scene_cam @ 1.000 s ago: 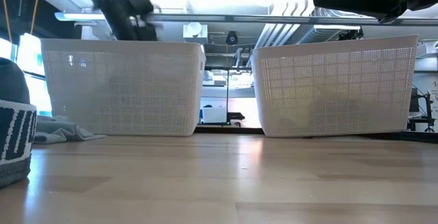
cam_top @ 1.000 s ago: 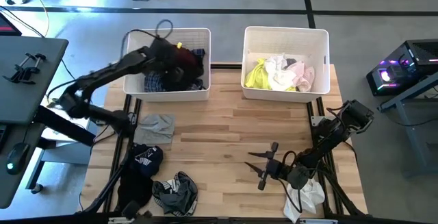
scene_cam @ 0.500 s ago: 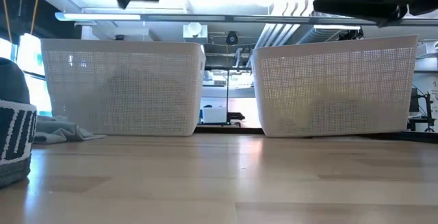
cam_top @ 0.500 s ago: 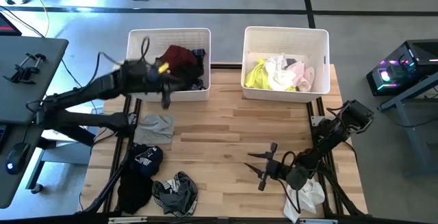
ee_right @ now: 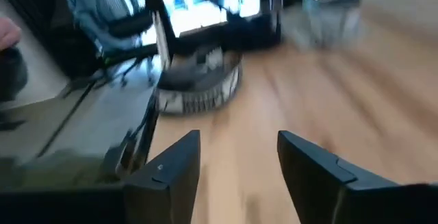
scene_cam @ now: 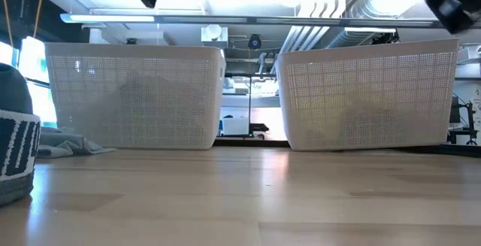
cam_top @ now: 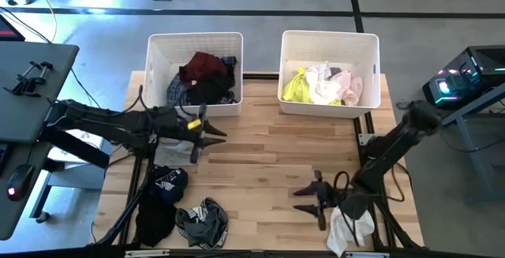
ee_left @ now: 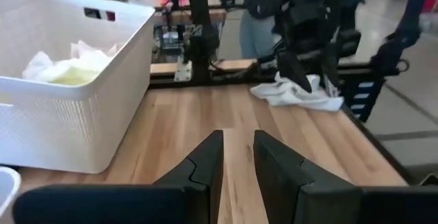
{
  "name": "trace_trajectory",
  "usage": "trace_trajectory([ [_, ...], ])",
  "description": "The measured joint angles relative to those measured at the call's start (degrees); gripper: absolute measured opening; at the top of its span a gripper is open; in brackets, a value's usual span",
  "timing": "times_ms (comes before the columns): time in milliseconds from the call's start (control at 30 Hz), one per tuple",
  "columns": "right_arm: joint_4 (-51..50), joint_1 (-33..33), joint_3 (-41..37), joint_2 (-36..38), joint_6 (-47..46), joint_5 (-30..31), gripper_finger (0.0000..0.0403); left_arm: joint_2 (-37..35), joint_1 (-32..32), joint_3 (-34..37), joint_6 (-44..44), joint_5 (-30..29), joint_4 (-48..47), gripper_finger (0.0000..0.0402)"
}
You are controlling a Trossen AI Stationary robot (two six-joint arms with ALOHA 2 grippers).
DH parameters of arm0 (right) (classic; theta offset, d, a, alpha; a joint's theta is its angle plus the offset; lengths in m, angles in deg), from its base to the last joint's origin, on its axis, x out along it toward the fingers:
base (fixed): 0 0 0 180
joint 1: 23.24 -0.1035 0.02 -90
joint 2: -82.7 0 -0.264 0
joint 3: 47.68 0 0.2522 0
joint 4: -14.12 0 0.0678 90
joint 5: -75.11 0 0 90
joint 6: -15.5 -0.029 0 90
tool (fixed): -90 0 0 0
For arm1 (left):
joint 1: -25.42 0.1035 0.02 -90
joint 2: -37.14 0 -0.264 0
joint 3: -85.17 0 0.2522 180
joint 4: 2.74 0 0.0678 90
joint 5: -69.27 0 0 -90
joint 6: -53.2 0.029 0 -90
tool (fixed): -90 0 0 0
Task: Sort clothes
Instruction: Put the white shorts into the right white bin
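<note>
High view shows your left gripper (cam_top: 207, 134) above the desk (cam_top: 268, 151) near the left bin (cam_top: 155, 49), its jaws a narrow slit apart and gripping nothing, probably headed for the grey garment (cam_top: 183, 143) just beside it. Your right gripper (cam_top: 309, 198) hovers well above the table toward the near edge, jaws parted and empty, beside the white garment (cam_top: 351, 228). Dark clothes (cam_top: 203, 80) fill the left bin, light clothes (cam_top: 322, 84) the right bin (cam_top: 375, 53); black pieces (cam_top: 163, 199) wait at the front left.

Two white bins (cam_top: 235, 46) on table (cam_top: 260, 155)
</note>
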Motion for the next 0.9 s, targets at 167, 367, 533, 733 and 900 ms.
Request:
trace_trajectory([
  [167, -19.5, -0.9, 1.0, 4.5, -20.6, -13.7, 0.0203, 2.7, -2.4, 0.0, 1.6, -5.6, 0.0, 0.0069],
  [367, -49.0, -0.9, 13.2, -0.5, -34.9, -32.5, 0.0186, 5.5, -2.8, 0.0, 1.6, -7.8, 0.3, 0.0069],
  [533, -70.5, -1.1, 25.0, -6.7, -46.8, -44.0, 0.0169, 7.0, -2.8, -0.1, 1.6, -8.0, 0.2, 0.0069],
  [733, -72.6, -3.0, 27.2, -13.0, -52.6, -53.5, 0.0167, 8.0, -2.8, -0.1, 1.2, -8.0, 0.3, 0.0069],
  [900, -70.5, -4.9, 23.3, -16.4, -57.3, -59.3, 0.0167, 8.2, -2.8, -0.1, 0.9, -8.0, -0.1, 0.0069],
])
